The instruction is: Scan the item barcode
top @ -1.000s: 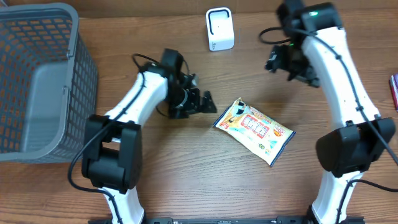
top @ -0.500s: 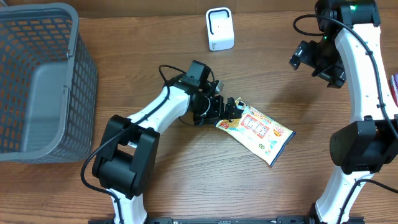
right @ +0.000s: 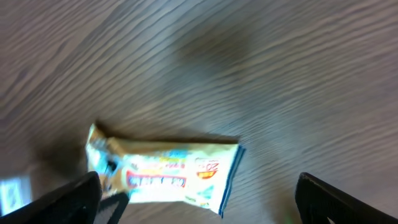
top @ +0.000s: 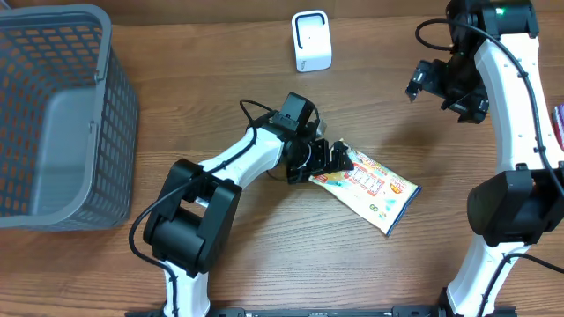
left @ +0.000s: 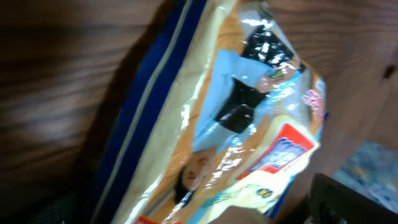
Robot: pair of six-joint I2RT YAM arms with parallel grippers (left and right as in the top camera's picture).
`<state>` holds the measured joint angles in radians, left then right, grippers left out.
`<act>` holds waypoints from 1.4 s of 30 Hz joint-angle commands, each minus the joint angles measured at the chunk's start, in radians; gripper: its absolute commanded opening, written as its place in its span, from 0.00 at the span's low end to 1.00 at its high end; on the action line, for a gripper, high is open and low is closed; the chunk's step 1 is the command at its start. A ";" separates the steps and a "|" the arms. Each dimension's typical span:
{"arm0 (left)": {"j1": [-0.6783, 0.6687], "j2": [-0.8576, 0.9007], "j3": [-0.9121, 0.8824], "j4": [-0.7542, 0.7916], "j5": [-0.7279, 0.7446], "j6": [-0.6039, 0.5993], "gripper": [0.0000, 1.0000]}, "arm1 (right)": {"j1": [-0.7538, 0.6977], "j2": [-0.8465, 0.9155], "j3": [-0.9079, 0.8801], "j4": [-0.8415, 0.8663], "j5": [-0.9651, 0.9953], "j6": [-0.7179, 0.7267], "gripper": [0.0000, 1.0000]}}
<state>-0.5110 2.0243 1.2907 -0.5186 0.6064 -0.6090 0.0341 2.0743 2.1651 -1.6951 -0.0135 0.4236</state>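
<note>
Brown wood-grain worktop [top: 291, 264], matte, bare around the arm bases (of the room only a dark strip past the far edge shows). Snack packet [top: 370, 187] lies flat mid-worktop, slanted, printed face up. Left gripper [top: 333, 158] sits at the packet's upper-left end, jaws spread wide, nothing clamped; can't tell if it touches. Grey mesh basket [top: 53, 114] stands well left of the packet. Right gripper [top: 438, 86] is beyond and right of the packet, up off the surface, released, holding nothing. White scanner [top: 311, 40] stands upright, farthest beyond the packet.
</note>
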 commanded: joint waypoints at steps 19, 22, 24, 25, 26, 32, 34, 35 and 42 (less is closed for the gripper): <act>0.145 0.006 0.026 -0.103 -0.135 0.096 0.04 | -0.010 -0.007 -0.096 0.011 -0.025 -0.088 1.00; 0.190 -0.108 0.034 -0.157 -0.252 0.124 0.04 | -0.010 -0.007 -0.155 0.046 -0.022 -0.087 1.00; 0.213 -0.182 0.043 -0.193 -0.340 0.135 0.04 | -0.010 -0.007 -0.193 0.072 -0.023 -0.087 1.00; 0.224 -0.223 0.050 -0.218 -0.404 0.138 0.04 | -0.010 -0.007 -0.217 0.090 -0.026 -0.087 1.00; 0.231 -0.257 0.057 -0.241 -0.460 0.138 0.04 | -0.010 -0.007 -0.235 0.101 -0.027 -0.087 1.00; 0.243 -0.425 0.117 -0.360 -0.734 0.159 0.04 | -0.002 -0.006 -0.346 0.180 -0.132 -0.088 1.00; 0.241 -0.453 0.139 -0.383 -0.767 0.161 0.04 | 0.008 -0.006 -0.382 0.208 -0.139 -0.087 1.00; 0.241 -0.465 0.150 -0.394 -0.772 0.161 0.04 | 0.014 -0.006 -0.399 0.224 -0.140 -0.087 1.00; 0.202 -0.480 0.249 -0.462 -1.046 0.257 0.04 | 0.042 -0.005 -0.491 0.304 -0.147 -0.080 1.00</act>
<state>-0.2741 1.5631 1.4586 -0.9653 -0.2188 -0.4397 0.0662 2.0743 1.6913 -1.3987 -0.1421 0.3550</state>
